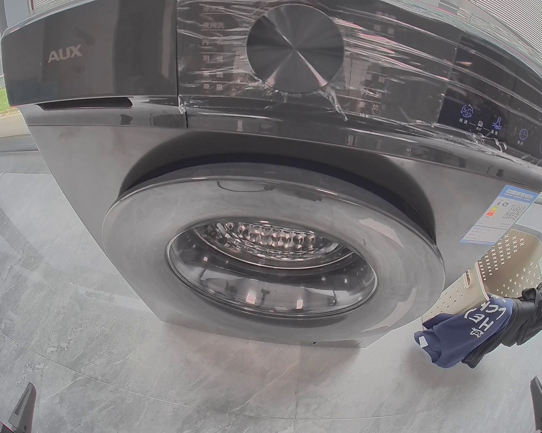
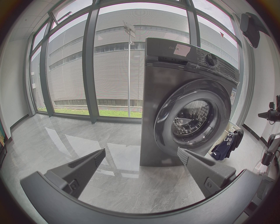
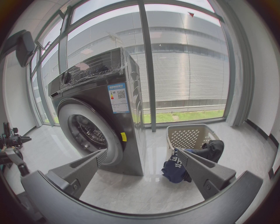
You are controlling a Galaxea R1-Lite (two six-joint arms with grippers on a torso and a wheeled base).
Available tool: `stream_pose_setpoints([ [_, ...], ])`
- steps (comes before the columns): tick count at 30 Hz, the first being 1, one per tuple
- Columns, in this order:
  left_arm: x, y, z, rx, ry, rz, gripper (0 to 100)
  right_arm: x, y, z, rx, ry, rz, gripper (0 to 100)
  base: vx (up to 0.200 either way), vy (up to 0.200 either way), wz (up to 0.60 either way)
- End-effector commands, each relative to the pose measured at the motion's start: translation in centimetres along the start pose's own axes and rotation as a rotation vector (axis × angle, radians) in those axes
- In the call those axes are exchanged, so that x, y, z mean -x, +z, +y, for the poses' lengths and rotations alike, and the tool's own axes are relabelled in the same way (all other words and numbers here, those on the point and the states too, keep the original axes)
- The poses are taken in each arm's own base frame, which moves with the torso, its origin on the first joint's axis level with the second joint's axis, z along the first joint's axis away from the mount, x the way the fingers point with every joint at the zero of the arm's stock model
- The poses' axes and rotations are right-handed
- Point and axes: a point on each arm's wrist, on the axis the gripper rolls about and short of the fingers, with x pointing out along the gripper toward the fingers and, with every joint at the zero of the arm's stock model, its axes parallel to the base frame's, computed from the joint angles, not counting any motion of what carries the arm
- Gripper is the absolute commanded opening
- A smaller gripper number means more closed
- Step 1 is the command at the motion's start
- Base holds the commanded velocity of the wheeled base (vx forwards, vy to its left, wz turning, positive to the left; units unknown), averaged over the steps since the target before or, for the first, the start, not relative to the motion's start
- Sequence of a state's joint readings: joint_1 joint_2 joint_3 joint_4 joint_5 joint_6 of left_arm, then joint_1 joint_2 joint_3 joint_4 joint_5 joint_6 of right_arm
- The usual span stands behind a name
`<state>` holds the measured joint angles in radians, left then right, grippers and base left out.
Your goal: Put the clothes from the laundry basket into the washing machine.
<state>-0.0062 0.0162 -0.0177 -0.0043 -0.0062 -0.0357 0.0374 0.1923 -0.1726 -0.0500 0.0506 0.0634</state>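
The grey washing machine (image 1: 275,164) stands right in front, its round door (image 1: 272,255) shut; it also shows as the washing machine (image 2: 186,102) and the washing machine (image 3: 99,116). To its right on the floor sits the beige laundry basket (image 1: 518,260), also the laundry basket (image 3: 189,135). Dark clothes hang over its front rim: a navy garment with white print (image 1: 461,334) and a black one (image 1: 535,312); the clothes (image 3: 175,170) and clothes (image 2: 226,141) show too. My left gripper (image 2: 140,154) is open and holds nothing, low at the left. My right gripper (image 3: 141,154) is open, low at the right.
Glossy grey tiled floor (image 1: 207,377) lies between me and the machine. Tall windows (image 2: 110,73) stand behind the machine and the basket. A white wall (image 3: 262,96) runs along the right side past the basket.
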Motion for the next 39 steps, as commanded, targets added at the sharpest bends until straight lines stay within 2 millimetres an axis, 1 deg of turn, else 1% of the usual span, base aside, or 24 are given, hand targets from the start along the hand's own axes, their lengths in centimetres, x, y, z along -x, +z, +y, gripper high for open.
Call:
stream_pose_setpoints([
  [1,0.0,-0.5,0.0,0.0,0.0,0.001,100,-6.3,2.7,0.6,-0.052,0.187,0.29,100,0.0,0.0,0.0],
  [4,0.0,-0.5,0.0,0.0,0.0,0.001,100,-8.9,2.8,1.2,-0.044,0.242,0.349,100,0.0,0.0,0.0],
  [5,0.0,-0.5,0.0,0.0,0.0,0.001,100,-9.4,2.9,1.4,-0.043,0.255,0.35,100,0.0,0.0,0.0],
  [7,0.0,-0.5,0.0,0.001,0.0,0.001,100,-11.4,3.1,2.2,-0.039,0.3,0.36,100,0.0,0.0,0.0],
  [8,0.0,-0.5,0.0,0.001,0.0,0.001,100,-11.8,3.1,2.4,-0.039,0.308,0.362,100,0.0,0.0,0.0],
  [9,0.0,-0.5,0.0,0.001,0.0,0.001,100,-13.1,3.3,2.9,-0.038,0.328,0.364,100,0.0,0.0,0.0],
  [10,0.0,-0.5,0.0,0.001,0.0,0.001,100,-13.5,3.3,3.1,-0.038,0.332,0.366,100,0.0,0.0,0.0],
  [11,0.0,-0.5,0.0,0.001,0.0,0.001,100,-14.8,3.2,3.5,-0.033,0.334,0.378,100,0.0,0.0,0.0],
  [14,0.0,-0.5,0.0,0.001,0.0,0.003,100,-16.6,3.1,4.4,-0.025,0.345,0.399,100,0.0,0.0,0.0],
  [17,0.0,-0.5,0.0,0.001,0.0,0.003,100,-17.7,3.5,5.1,-0.022,0.352,0.394,100,0.0,0.0,0.0],
  [22,0.0,-0.5,0.0,0.001,0.0,0.003,100,-18.9,4.3,5.8,-0.032,0.37,0.38,100,0.0,0.0,0.0],
  [27,0.0,-0.5,0.0,0.001,0.0,0.001,100,-20.4,4.1,6.6,-0.026,0.384,0.408,100,0.0,0.0,0.0],
  [32,0.0,-0.5,0.0,0.001,0.0,0.001,100,-21.7,4.4,7.1,-0.027,0.39,0.407,100,0.0,0.0,0.0],
  [35,0.0,-0.5,0.0,0.001,0.0,0.003,100,-22.0,4.5,7.4,-0.026,0.399,0.404,100,0.0,0.0,0.0],
  [36,0.0,-0.5,0.0,0.001,-0.001,0.003,100,-22.0,4.5,7.9,-0.024,0.419,0.406,100,0.0,0.0,0.0],
  [39,0.0,-0.5,0.0,0.001,0.0,0.003,100,-22.2,4.3,8.4,-0.019,0.43,0.418,100,0.0,0.0,0.0],
])
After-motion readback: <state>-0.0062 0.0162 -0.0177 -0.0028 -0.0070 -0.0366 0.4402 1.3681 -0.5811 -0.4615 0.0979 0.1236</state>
